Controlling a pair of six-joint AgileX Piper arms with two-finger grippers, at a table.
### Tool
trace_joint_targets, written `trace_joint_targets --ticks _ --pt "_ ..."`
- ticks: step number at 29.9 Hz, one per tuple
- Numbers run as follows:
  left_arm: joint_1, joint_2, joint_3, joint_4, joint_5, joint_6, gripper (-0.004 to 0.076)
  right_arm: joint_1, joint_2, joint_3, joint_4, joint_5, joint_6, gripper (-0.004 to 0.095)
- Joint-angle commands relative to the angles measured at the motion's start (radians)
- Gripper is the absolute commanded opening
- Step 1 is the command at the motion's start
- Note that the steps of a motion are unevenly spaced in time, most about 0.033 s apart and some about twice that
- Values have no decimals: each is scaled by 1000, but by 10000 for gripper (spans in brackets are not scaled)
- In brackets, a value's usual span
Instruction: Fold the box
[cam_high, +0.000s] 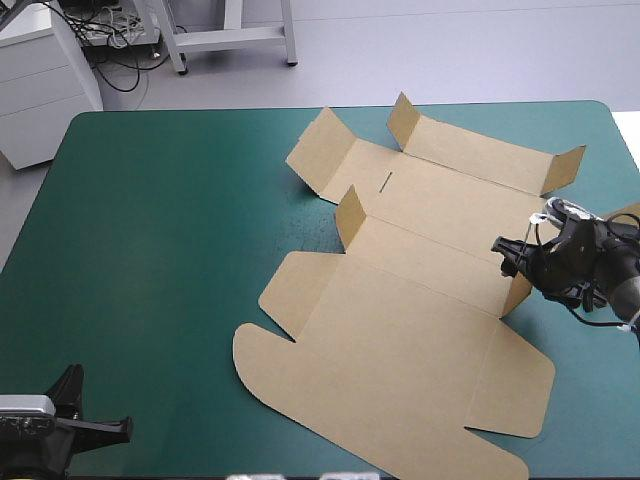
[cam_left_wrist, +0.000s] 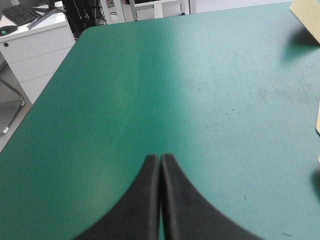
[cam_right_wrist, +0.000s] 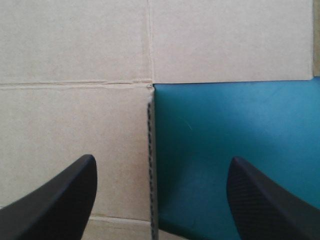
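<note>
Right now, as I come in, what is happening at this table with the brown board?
The brown box lies mostly flat on the teal-green table, with a few side flaps raised. The right gripper is open at the box's right edge, its fingers astride an upright flap. The left gripper is shut over bare table, away from the box.

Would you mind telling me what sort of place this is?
Probably a robotics lab: a teal-green covered table, a brown box sheet at the right tool, and a white drawer cabinet beyond.
</note>
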Motion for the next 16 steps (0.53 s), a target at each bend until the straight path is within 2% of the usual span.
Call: trace_joint_targets --ticks 1,6,8,10,15,16 --pt "-1 -11 -18 -4 -74 -11 -32 -13 -16 -38 48 -23 -63 671" --pt "-1 -11 -18 -4 -74 -12 -32 -13 6 -38 46 -9 -63 665" --pt "-1 -11 -18 -4 -74 -12 -32 -13 18 -38 48 5 -74 611" --pt "-1 -11 -18 -4 -74 -12 -32 -13 30 -38 48 19 -92 461" --pt "-1 -11 -18 -4 -74 -12 -32 -13 62 -46 47 19 -124 -25" --pt "-1 -11 -18 -4 -74 -12 -32 -13 66 -56 56 19 -138 -14"
